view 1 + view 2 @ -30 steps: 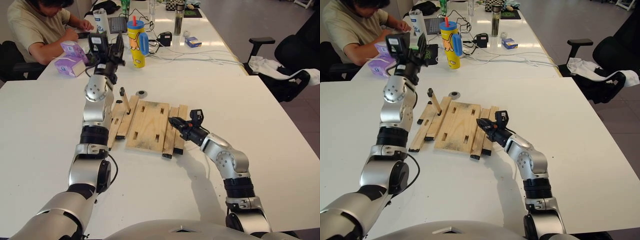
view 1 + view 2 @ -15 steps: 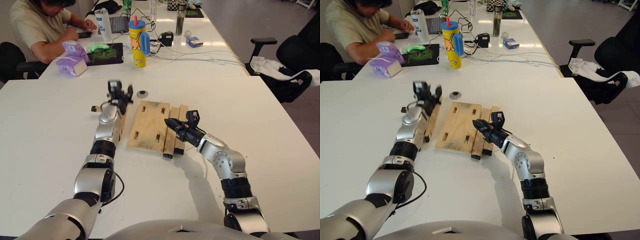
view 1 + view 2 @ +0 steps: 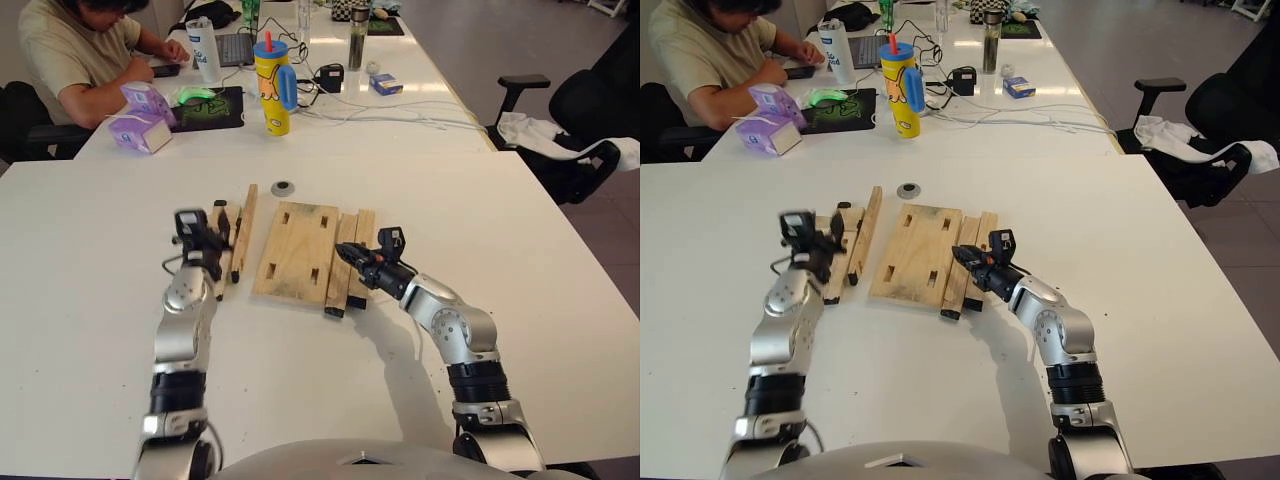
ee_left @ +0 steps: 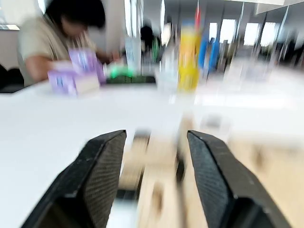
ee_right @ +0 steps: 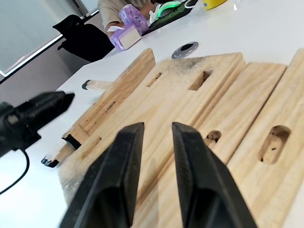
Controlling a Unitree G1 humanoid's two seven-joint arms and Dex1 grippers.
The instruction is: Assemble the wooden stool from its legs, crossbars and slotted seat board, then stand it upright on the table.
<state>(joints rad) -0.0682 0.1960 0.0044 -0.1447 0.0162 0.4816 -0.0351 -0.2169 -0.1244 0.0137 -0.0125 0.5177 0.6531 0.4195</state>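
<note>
One stick that stood tilted at the left of the parts a second ago now lies flat. The left end effector, then lifted toward the upper left of the frame, has come down and drawn back to left of centre. Its fingers are spread apart on nothing, just beside the left sticks. These lie side by side on the worktop, close along the left edge of the slotted seat board, which rests flat at the centre. Against the board's right edge lie the two right-hand bars, also flat. The right end effector has barely shifted; it hangs low over them with a narrow gap between its fingers, gripping nothing. As I judge it, the stick was already seated in a left bar, but no leg is in a slot of the board yet and the assembly is hardly begun. Either arm must first take a firm hold of a piece.
</note>
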